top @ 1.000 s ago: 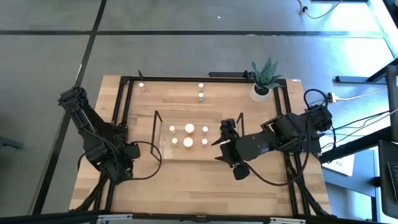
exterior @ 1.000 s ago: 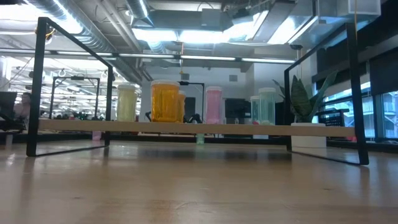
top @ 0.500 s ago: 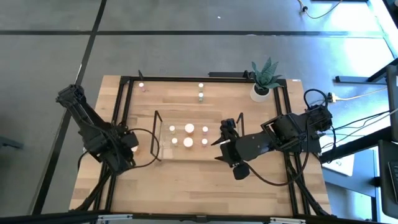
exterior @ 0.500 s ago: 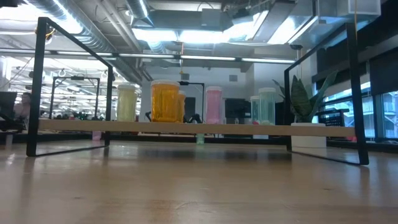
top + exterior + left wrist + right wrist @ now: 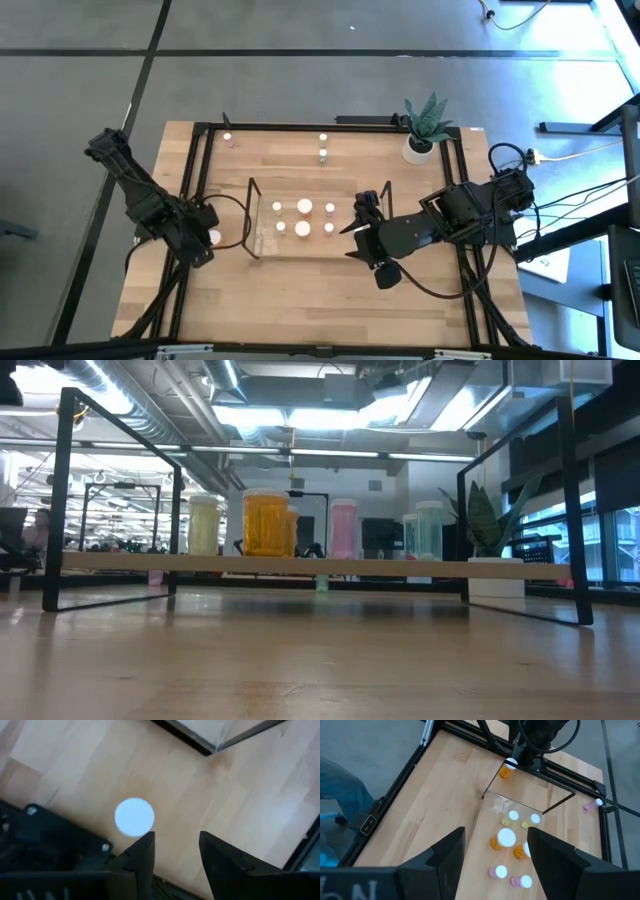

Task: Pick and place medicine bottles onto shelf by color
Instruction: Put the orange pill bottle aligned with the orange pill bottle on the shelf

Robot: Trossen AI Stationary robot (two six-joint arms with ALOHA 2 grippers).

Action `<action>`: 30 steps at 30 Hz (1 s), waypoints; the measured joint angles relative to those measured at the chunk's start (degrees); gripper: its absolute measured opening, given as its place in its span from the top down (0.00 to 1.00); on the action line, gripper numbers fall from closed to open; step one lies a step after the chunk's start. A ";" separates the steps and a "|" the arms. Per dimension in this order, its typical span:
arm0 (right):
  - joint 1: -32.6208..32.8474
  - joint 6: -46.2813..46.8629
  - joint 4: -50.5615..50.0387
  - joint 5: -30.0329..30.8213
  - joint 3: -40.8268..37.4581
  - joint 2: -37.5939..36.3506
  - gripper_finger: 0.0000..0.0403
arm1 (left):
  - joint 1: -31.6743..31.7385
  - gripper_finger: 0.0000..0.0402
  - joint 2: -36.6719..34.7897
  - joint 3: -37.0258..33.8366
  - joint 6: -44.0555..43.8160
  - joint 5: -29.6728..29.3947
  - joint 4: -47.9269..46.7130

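Looking straight down on the wooden table (image 5: 300, 280), you see the left gripper (image 5: 205, 238) hanging over the table's left part, just left of the shelf (image 5: 255, 240), with a white-capped bottle (image 5: 214, 238) right at its tip. Only the left wrist view settles that this bottle (image 5: 134, 817) is not held: its cap sits beside one dark finger (image 5: 142, 852), outside the gap, and the fingers stand moderately apart with bare wood between them. The right wrist view adds the colour you cannot get from above, since that same bottle (image 5: 508, 769) has an orange body and stands on the table under the far arm, just outside the shelf's corner. On the shelf you count six bottles from overhead, in two rows of three: small cap (image 5: 277, 207), large cap (image 5: 304, 207) and small cap (image 5: 330, 208) behind, small (image 5: 281, 228), large (image 5: 302, 229) and small (image 5: 329, 229) in front. The low view shows them side on along the board as yellowish (image 5: 203, 525), orange (image 5: 265, 522), pink (image 5: 343, 528) and pale green (image 5: 428, 530). Three more bottles stand on the table near its far edge, one at the left corner (image 5: 228, 139) and two in the middle (image 5: 323, 153). At the shelf's right end the right gripper (image 5: 355, 228) hovers with its fingers (image 5: 445, 855) partly spread and nothing between them.
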 joint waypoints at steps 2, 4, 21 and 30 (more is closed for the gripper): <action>0.00 0.00 0.00 0.00 0.00 0.00 0.46 | 0.03 0.63 -1.09 -1.90 0.21 -1.34 1.61; 0.02 0.00 0.00 0.00 0.00 0.00 0.46 | 0.11 0.63 -1.46 -3.28 0.21 -1.77 2.31; 0.03 2.48 0.47 2.01 0.00 0.11 0.46 | 3.81 0.63 -0.35 -8.15 1.78 3.06 5.11; 0.00 3.07 0.45 4.53 0.00 0.48 0.46 | 4.12 0.63 -0.35 -8.15 4.51 2.47 5.66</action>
